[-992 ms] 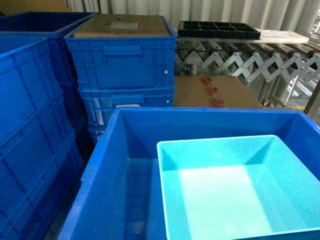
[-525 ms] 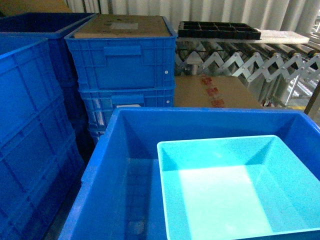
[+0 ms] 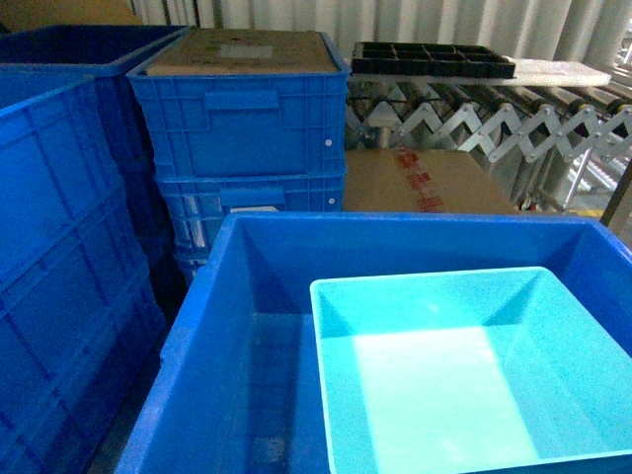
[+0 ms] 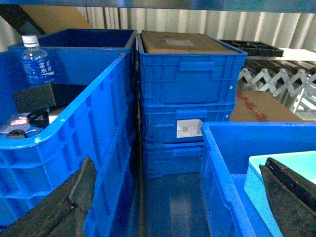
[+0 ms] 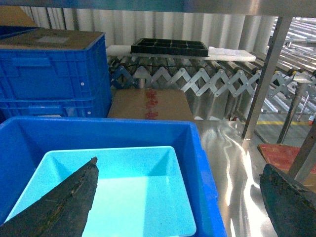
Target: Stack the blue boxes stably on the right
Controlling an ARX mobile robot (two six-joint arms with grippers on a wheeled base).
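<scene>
A light turquoise blue box (image 3: 444,375) (image 5: 118,192) (image 4: 254,182) lies inside a big royal-blue bin (image 3: 247,296) (image 5: 197,148), against the bin's right side, and holds nothing. Neither gripper shows in the head view. My left gripper (image 4: 180,197) is open, its dark fingers (image 4: 59,207) wide apart over the gap between the left crate and the bin. My right gripper (image 5: 180,197) is open too, straddling the bin's right wall, with one finger (image 5: 64,202) over the turquoise box and the other over the metal table.
Ribbed royal-blue crates (image 3: 242,128) are stacked behind and at the left (image 3: 59,276). The left crate holds a water bottle (image 4: 37,61) and dark items. A cardboard box (image 3: 425,183) and a roller conveyor (image 3: 494,118) with a black tray (image 3: 430,57) lie behind. Shiny metal table (image 5: 237,158) lies right of the bin.
</scene>
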